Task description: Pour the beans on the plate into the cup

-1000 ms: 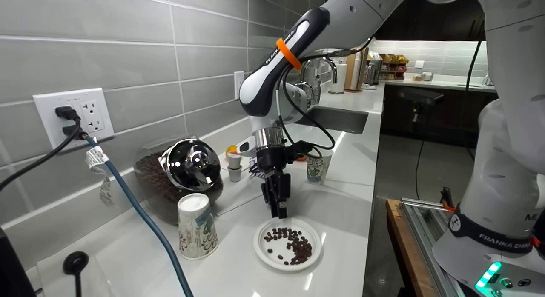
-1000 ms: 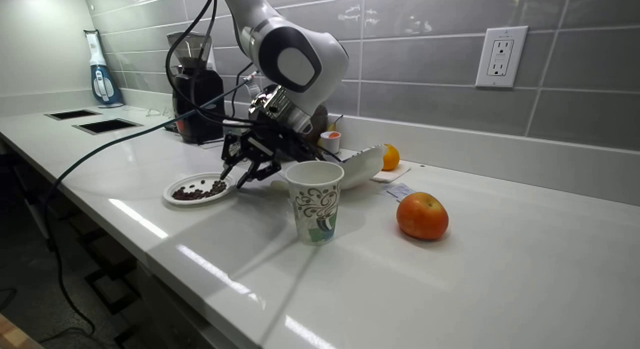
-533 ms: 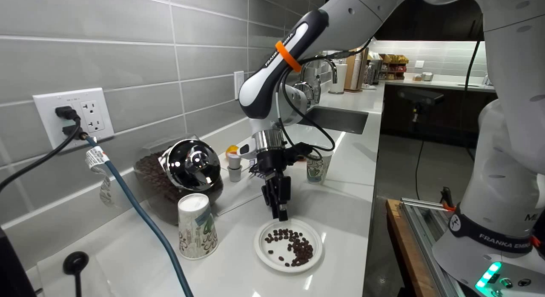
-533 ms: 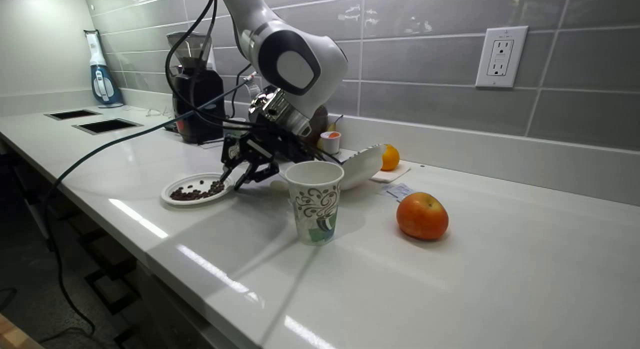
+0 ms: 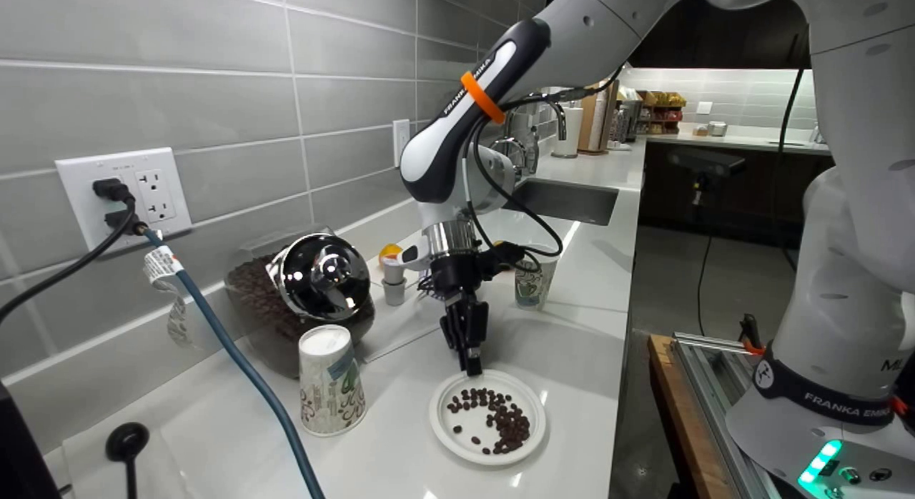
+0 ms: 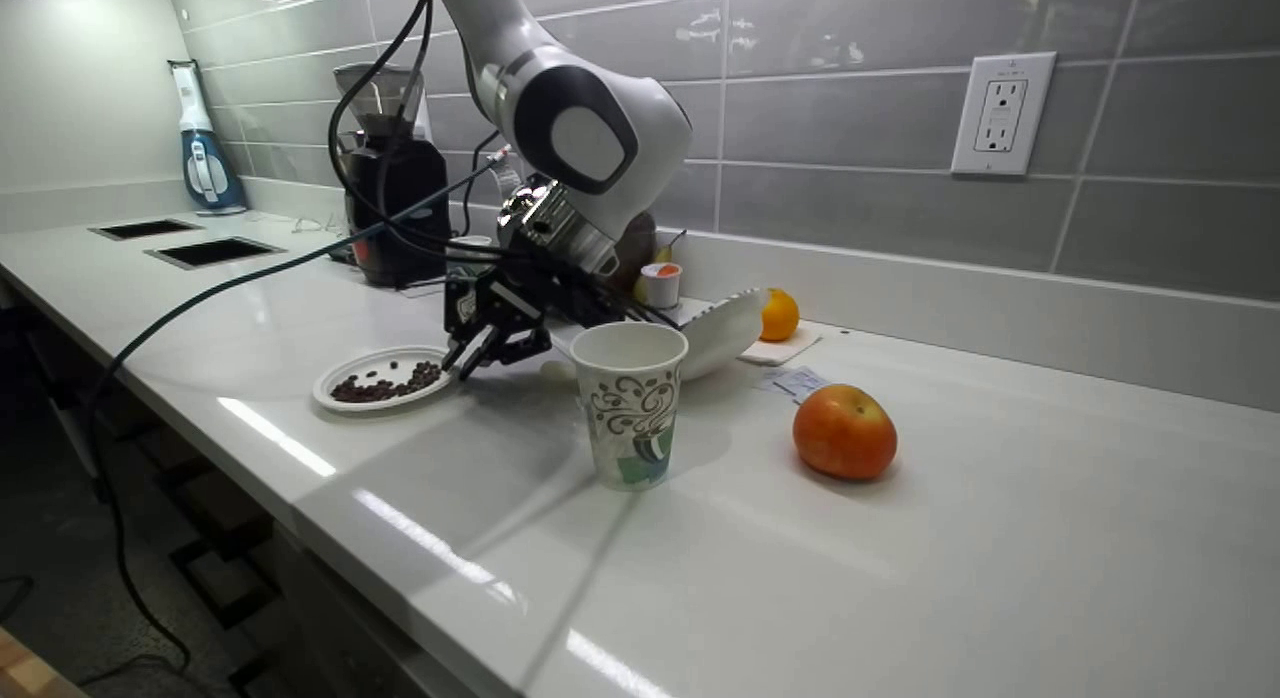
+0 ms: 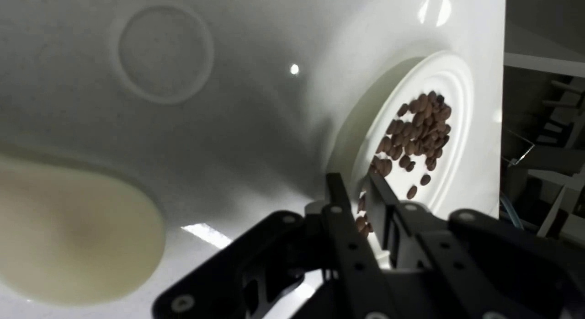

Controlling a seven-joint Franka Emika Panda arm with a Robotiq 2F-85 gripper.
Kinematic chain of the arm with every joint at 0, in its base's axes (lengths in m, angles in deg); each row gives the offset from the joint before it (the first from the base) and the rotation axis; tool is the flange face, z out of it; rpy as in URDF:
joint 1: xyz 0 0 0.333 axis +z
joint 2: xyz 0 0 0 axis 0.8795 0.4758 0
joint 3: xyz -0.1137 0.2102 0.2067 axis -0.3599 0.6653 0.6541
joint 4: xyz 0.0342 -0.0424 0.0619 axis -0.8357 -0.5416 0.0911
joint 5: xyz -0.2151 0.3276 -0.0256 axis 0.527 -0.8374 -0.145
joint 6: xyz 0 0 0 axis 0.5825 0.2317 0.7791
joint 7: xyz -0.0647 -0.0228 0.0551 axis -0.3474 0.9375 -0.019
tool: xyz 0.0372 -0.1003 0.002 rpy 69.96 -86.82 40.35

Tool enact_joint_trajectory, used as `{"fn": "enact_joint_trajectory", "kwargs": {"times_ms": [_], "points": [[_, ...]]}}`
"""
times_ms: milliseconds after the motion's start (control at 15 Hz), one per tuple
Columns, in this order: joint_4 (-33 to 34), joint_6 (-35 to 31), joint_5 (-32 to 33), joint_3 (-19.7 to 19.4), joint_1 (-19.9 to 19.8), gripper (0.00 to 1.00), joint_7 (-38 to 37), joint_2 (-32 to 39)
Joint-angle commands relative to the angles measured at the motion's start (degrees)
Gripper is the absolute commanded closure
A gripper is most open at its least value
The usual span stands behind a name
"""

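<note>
The round white plate lies on the counter and also shows in the wrist view. Dark brown beans lie on it, heaped to one side. My gripper points down at the plate's rim. In the wrist view, the gripper has one finger outside the rim and one over the inside. The fingers are partly closed with a gap between them; whether they touch the rim is unclear. I cannot make out a plain whitish cup. An upright paper cup with swirls and green print stands apart from the plate.
An upside-down printed paper cup, a bean jar and small pods stand along the wall side. A tomato, an orange and a tilted white dish are beyond. A blue cable crosses the counter.
The gripper has moved slightly down and toward the plate, and its fingers have come closer together. The plate has slid slightly with the beans on it.
</note>
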Motion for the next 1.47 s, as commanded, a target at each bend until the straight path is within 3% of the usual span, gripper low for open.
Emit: {"fn": "enact_joint_trajectory", "kwargs": {"times_ms": [0, 533, 1400], "points": [[0.5, -0.1, 0.8, 0.8, -0.5, 0.85, -0.2, 1.0], [0.6, 0.1, 0.8, 0.6, -0.6, 0.95, -1.3, 0.8], [1.4, 3.5, -0.5, 0.6, -1.4, 0.97, -6.9, 0.0]]}}
